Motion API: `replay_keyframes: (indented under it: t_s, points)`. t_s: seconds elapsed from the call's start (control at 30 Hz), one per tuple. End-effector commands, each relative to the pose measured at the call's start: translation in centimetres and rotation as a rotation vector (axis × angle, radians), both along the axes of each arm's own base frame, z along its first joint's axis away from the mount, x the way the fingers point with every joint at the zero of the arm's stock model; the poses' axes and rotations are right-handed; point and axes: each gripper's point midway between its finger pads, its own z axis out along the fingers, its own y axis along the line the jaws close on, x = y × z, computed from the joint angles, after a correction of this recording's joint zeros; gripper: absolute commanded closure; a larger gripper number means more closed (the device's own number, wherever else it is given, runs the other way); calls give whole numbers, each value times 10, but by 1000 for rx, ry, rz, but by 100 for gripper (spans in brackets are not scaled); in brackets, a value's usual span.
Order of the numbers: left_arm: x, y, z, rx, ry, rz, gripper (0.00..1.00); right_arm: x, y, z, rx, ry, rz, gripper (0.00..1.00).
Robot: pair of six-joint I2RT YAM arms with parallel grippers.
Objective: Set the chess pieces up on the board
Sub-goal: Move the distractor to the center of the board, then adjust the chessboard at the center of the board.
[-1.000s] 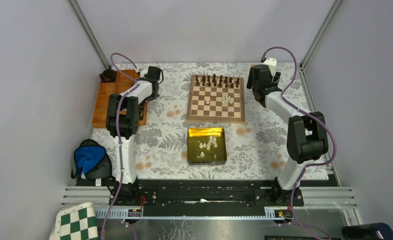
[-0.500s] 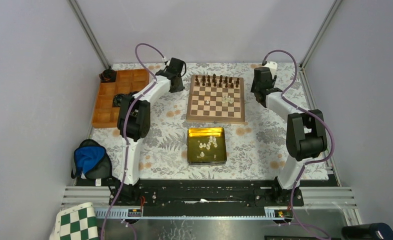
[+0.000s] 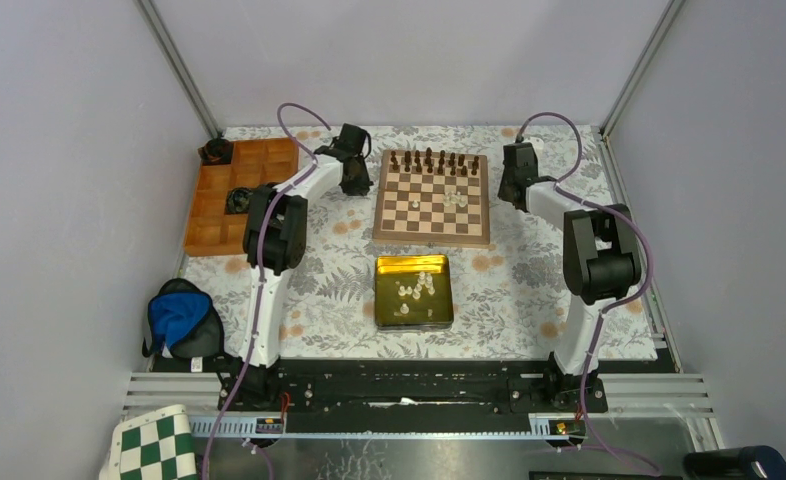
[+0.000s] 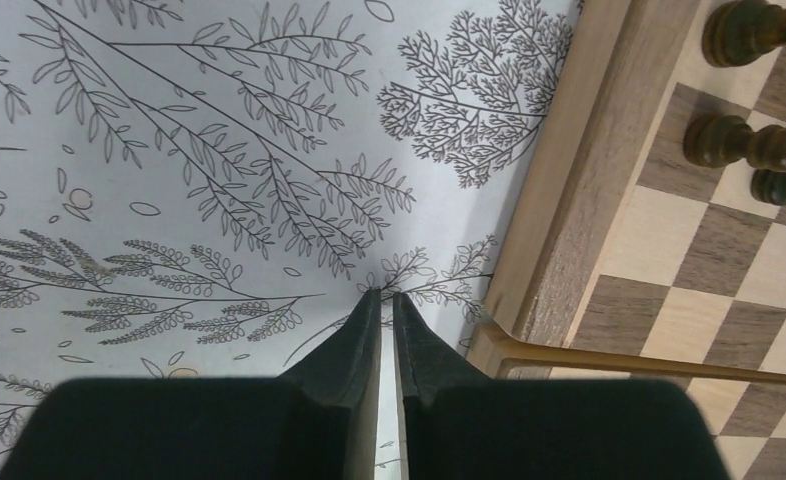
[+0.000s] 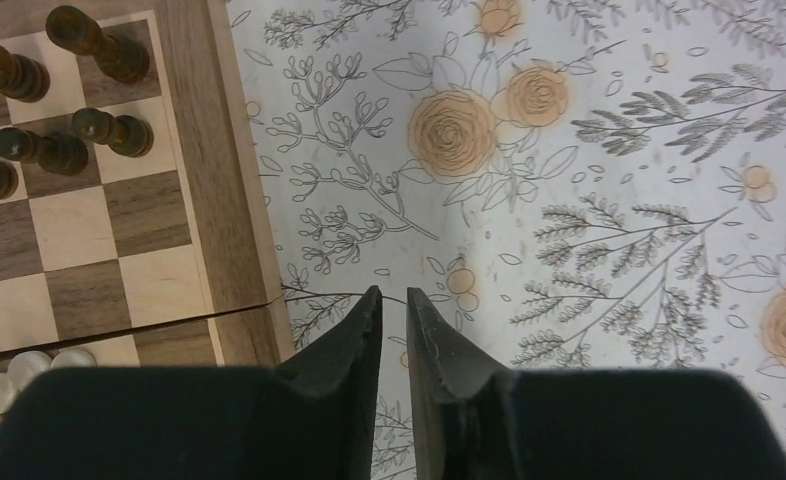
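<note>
The board lies at the table's far middle, with dark brown pieces along its back rows. A few cream-white chess pieces stand on its squares, and more lie in a gold tin in front of it. My left gripper hangs over the flowered cloth just off the board's left rim. Its fingertips are a thin slit apart, holding nothing. My right gripper is off the right rim. Its tips are slightly parted and empty. White pieces show nearby.
An orange wooden compartment tray sits at the far left with a dark object in one cell. A blue bag lies at the near left. A green-and-white checkered mat rests below the table edge.
My left arm swung from over the orange tray to the board's left edge. The right arm dropped closer beside the board's right edge, and its jaws narrowed from wide to a slit.
</note>
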Motion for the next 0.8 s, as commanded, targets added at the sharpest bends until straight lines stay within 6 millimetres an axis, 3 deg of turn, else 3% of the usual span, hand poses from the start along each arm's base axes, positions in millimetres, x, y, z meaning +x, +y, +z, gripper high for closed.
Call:
replay_keyframes:
  t_s: [0.0,0.5,0.77]
  points:
    - [6,-17,11,-60,-23,-25,86,18,15,13,71,-35,21,79]
    - [-20,-41,-5,-113,29,-90,91,32,36,-14,166,21,56,86]
    - [-32,-40,-11,-105,47,-93,92,34,50,-26,216,55,99,89]
